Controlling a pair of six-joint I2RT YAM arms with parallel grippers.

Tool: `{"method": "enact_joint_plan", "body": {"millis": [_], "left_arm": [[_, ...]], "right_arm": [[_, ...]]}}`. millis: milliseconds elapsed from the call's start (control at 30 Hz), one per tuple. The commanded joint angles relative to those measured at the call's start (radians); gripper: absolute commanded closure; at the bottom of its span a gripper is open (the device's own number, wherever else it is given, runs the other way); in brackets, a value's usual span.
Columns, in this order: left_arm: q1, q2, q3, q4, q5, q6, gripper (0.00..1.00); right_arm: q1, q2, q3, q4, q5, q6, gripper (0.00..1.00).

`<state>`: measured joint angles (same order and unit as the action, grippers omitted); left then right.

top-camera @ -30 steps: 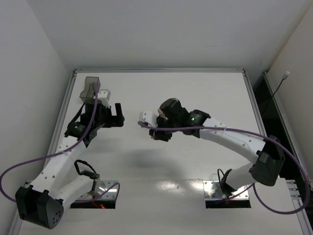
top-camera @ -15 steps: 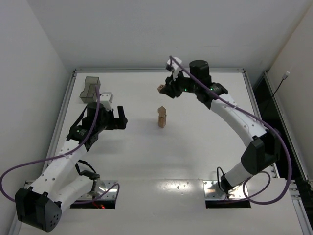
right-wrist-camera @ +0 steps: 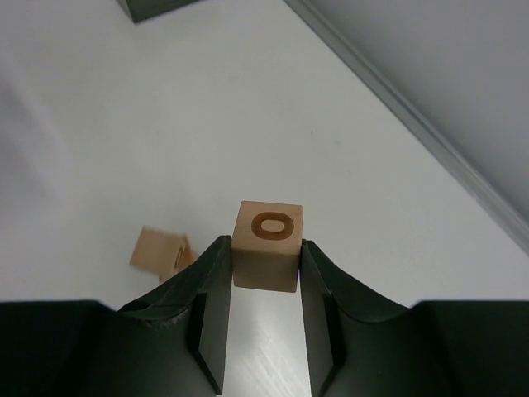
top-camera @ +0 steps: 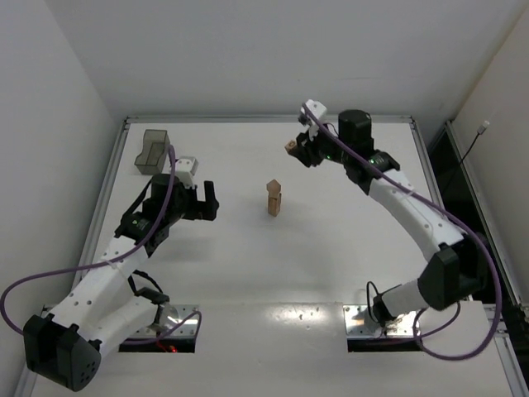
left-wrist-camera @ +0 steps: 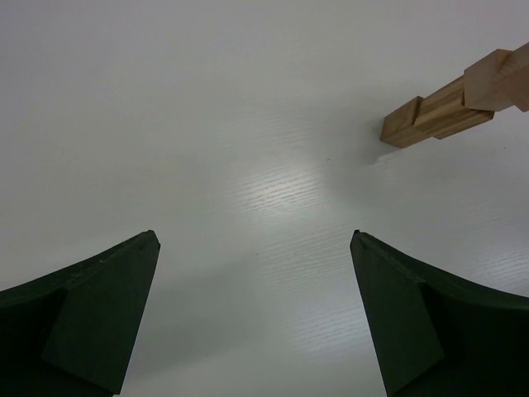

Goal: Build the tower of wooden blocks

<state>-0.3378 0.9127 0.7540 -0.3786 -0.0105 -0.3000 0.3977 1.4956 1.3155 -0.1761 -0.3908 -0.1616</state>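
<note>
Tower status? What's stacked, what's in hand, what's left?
Done: the tower stands mid-table, about three cubes high in the left wrist view. In hand: the right gripper is shut on a cube marked O, held apart from the tower. Left: carry it over and set it on top. The left gripper is open and empty.

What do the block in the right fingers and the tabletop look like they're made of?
Block: probably bare light wood, with matte tan faces, faint grain and a darker O mark on one face that looks burned or printed. Tabletop: white, smooth and slightly glossy, with fine grain-like lines and soft glare; likely laminate or painted board.
</note>
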Motion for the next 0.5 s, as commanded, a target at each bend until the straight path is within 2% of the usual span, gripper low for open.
{"method": "enact_joint_plan", "body": {"millis": [0,33,200,233,300,367,467], "left_arm": [[-0.013,-0.003,0.022,0.049,-0.019,0.018,0.00],[-0.013,-0.003,0.022,0.058,-0.019,0.018,0.00],[-0.013,-0.012,0.022,0.058,-0.037,0.018,0.00],[-0.013,-0.012,0.022,0.049,-0.037,0.018,0.00],[-0.013,-0.012,0.022,0.049,-0.037,0.018,0.00],[-0.013,-0.012,0.022,0.049,-0.037,0.018,0.00],[-0.013,-0.003,-0.001,0.087,-0.037,0.007,0.00]], "right_arm": [[-0.020,-0.179,-0.180,0.142,0.020,-0.033,1.00],[-0.020,-0.245,-0.278,0.223,-0.008,0.014,1.00],[-0.020,-0.370,-0.462,0.444,-0.017,0.161,1.00],[-0.020,-0.382,-0.529,0.624,-0.017,0.227,1.00],[-0.029,-0.394,-0.584,0.676,-0.017,0.264,1.00],[-0.030,-0.405,-0.687,0.839,-0.026,0.283,1.00],[-0.030,-0.405,-0.815,0.992,-0.026,0.283,1.00]]}}
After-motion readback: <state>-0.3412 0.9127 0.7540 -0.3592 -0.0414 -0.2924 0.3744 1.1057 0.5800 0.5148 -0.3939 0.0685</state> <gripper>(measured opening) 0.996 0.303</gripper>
